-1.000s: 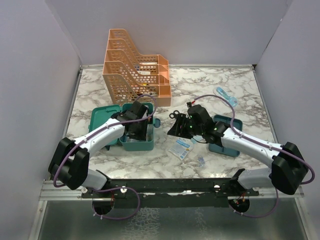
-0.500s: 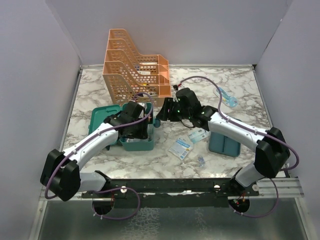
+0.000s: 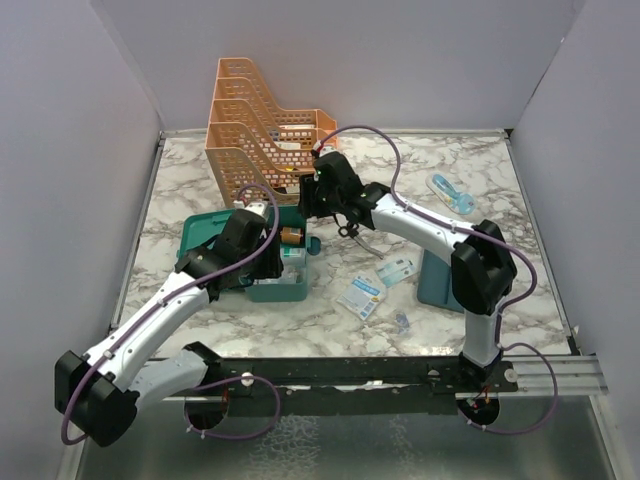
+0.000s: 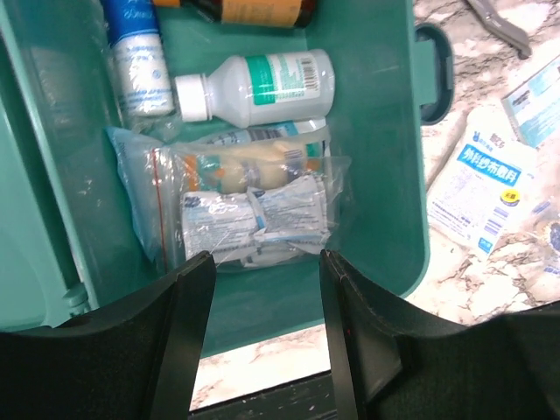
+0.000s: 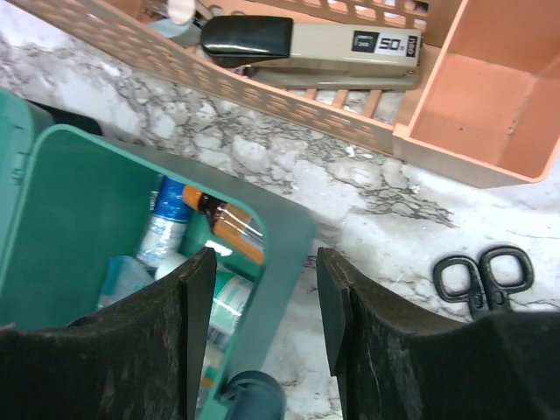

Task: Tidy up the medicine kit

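Across a marble table, viewed from above, an orange file rack stands at 11 o'clock. At 9 o'clock sits the medicine kit — a teal box with its lid open, holding a white bottle and a bag of packets. Its matching tray lies well apart at 4 o'clock. The left gripper hovers over the box, fingers apart and empty. The right gripper hangs above the box's far rim, fingers also apart, gripping nothing. Black scissors lie on the marble near the kit — at its 2 o'clock.
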### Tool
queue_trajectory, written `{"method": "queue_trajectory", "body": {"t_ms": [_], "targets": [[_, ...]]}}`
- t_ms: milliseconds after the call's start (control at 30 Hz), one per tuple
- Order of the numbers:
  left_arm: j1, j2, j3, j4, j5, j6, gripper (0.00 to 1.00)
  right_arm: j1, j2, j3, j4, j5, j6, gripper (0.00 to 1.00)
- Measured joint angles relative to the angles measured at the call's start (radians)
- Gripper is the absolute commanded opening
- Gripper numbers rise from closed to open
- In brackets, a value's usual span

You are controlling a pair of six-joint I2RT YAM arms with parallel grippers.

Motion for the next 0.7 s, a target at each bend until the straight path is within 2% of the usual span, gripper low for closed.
{"method": "queue_trajectory", "body": {"t_ms": [400, 700], "targets": [[0.027, -0.006, -0.072, -0.022, -0.050, -0.024, 0.54, 0.000, 0.031, 0.011, -0.058, 0.040, -0.048, 0.40], [0.105, -0.027, -0.079, -0.017, -0.077, -0.080, 0.54, 0.001, -0.082, -0.146, -0.040, 0.024, -0.008, 0.33]]}}
